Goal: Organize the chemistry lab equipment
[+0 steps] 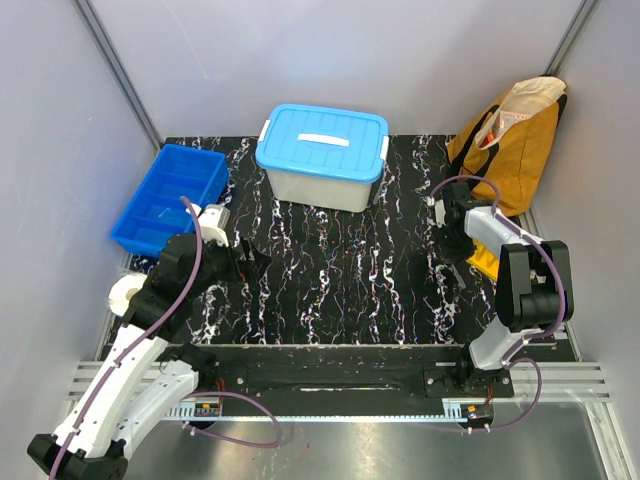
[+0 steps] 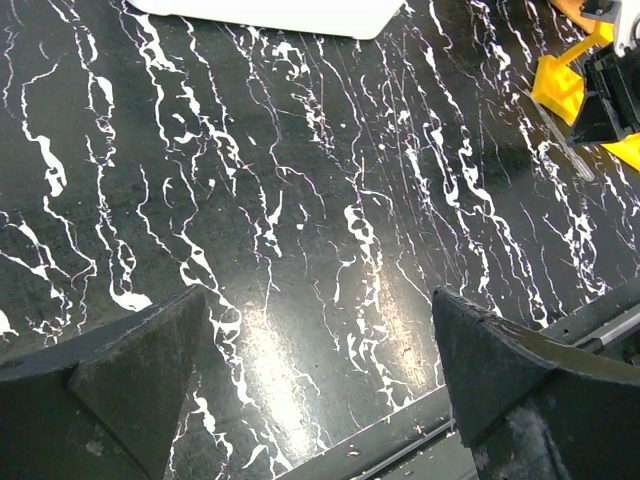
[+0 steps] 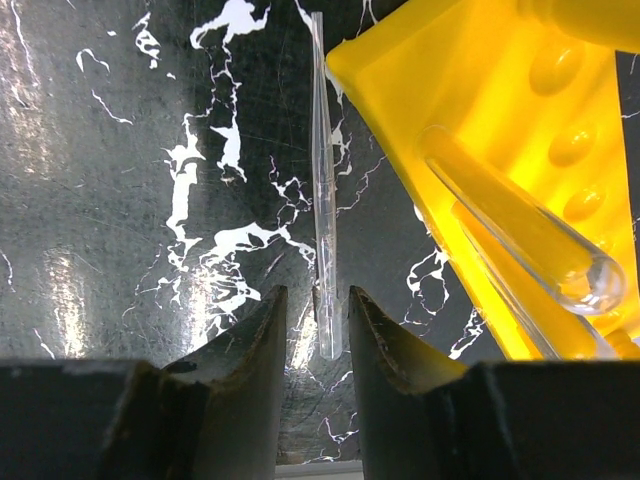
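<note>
Starting at the left of the top view, we see a blue divided tray (image 1: pixel 170 197) at about ten o'clock from the middle of the black marbled table (image 1: pixel 340 290). A white roll (image 1: pixel 127 292) lies at nine o'clock, at the table's left edge. Just right of the tray, the left gripper (image 2: pixel 320 370) hovers over bare table with its jaws spread wide and nothing between them.

At twelve o'clock stands a white box with a blue lid (image 1: pixel 322 155), shut.

Moving right to three o'clock, the right gripper (image 3: pixel 318 325) is down at the table. Its jaws are drawn to a narrow gap, and the near end of a clear pipette (image 3: pixel 322 200) lies between the tips. We still see a sliver of space on either side of the pipette. It lies flat on the table and points toward twelve o'clock in the wrist view, just beside the left edge of the yellow test tube rack (image 3: pixel 480 170). Two glass test tubes stand in that rack.

At two o'clock, an orange bag (image 1: pixel 515 145) leans against the right wall.
</note>
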Available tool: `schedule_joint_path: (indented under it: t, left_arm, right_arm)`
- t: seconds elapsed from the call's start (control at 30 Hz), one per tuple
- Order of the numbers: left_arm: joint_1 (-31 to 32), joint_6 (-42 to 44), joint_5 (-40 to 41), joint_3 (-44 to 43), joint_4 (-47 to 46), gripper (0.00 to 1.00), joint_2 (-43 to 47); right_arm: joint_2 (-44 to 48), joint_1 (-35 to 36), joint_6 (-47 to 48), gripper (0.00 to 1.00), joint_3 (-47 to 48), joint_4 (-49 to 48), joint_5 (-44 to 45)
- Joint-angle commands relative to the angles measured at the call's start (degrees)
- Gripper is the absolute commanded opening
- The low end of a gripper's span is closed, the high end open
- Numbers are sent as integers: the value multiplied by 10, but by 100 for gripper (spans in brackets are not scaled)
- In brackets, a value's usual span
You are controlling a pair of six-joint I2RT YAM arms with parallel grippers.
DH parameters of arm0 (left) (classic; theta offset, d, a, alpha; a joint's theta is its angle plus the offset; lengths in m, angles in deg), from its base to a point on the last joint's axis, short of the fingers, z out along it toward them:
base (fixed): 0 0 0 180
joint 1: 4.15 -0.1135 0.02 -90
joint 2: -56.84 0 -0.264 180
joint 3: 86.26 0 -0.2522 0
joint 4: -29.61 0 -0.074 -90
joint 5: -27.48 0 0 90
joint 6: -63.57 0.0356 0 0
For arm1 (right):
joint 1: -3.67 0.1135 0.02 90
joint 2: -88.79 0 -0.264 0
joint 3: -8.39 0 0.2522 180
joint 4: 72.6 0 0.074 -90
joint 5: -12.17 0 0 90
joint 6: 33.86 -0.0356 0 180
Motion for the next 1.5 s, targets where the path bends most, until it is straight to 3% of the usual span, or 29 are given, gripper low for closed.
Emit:
schedule_joint_path:
  t: [0.0,0.3,0.57,0.83,1.17,1.47]
  left_arm:
    - [1,5,38,-23,-6,99,4]
    - [1,3,52,-23,-2,99,5]
    - [1,-17,144,-31,27,99,15]
    - [2,-16,146,-30,26,98,25]
    - [2,-16,147,-30,21,90,23]
    - [1,-24,116,-23,11,86,13]
  right_arm:
    - [-6,-3,15,36,-6,-8,1]
    - [-21,-5,16,33,-9,-13,3]
    - [-35,-7,20,32,-8,-14,11]
    - [-53,-10,20,30,0,-1,-11]
    - [-67,0,2,7,45,27,-129]
    - [-30,102,-66,0,88,9,-174]
